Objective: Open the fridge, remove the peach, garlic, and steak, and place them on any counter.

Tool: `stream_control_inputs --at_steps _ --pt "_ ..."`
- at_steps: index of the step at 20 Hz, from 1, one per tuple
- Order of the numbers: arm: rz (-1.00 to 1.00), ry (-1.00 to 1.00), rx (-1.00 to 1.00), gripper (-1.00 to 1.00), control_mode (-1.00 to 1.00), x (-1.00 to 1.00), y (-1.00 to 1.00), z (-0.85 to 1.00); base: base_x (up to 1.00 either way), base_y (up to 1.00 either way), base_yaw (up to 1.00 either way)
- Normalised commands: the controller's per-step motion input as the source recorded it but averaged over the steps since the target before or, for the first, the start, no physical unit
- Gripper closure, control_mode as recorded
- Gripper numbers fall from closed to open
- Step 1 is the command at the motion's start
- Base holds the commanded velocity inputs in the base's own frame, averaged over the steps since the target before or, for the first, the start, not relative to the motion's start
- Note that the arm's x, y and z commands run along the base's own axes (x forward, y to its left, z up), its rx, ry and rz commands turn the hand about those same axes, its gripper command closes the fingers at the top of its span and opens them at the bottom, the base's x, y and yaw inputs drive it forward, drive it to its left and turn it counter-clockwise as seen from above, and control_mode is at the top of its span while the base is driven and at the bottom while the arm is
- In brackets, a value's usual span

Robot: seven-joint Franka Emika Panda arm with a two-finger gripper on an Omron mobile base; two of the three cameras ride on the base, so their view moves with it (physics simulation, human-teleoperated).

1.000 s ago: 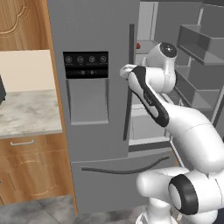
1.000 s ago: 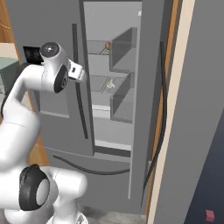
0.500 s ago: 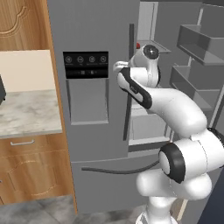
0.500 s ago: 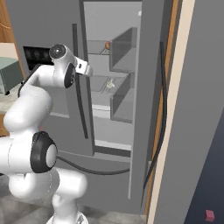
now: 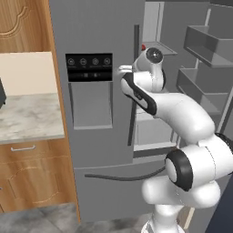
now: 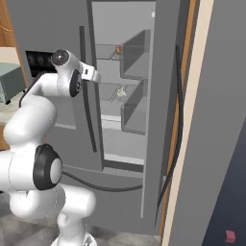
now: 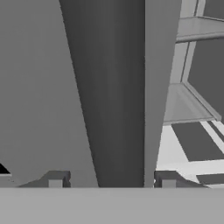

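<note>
The grey fridge (image 5: 91, 136) has its left door with the black dispenser panel (image 5: 88, 67) closed and its right door (image 5: 207, 59) swung open. My gripper (image 5: 124, 69) (image 6: 96, 75) (image 7: 111, 179) is open at the left door's dark bar handle (image 7: 109, 87) (image 5: 135, 82), with one fingertip on each side of it. A small orange-red thing (image 6: 118, 49) (image 5: 143, 47), seemingly the peach, sits on an upper shelf. The pale garlic (image 6: 120, 92) lies on the shelf below. The steak is hidden and the counter is in view.
A narrow marble top (image 5: 27, 116) over handled wood cabinets (image 5: 27, 177) adjoins the fridge on the left. A grey-green appliance (image 6: 9, 81) stands there. The open right door's bins (image 5: 200, 84) jut out to the right of the arm. A wood panel (image 6: 192, 120) flanks the fridge.
The arm has reached forward towards the left door's handle. The gripper now straddles the left door's handle. The doors and the food have not moved.
</note>
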Motion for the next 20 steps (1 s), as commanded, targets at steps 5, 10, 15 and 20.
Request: stream_control_inputs --at_steps 5,10,15,20 --pt "0.09 0.0 0.0 1.0 -1.0 -0.27 0.84 0.0 0.0 0.0 0.0" --pt "0.13 -0.03 0.0 1.0 -1.0 -1.0 0.7 0.0 0.0 0.0 0.0" --pt "0.21 0.0 0.0 1.0 -1.0 -1.0 0.93 0.0 0.0 0.0 0.0" --pt "0.2 0.0 0.0 1.0 -1.0 -1.0 0.94 0.05 0.0 0.0 0.0"
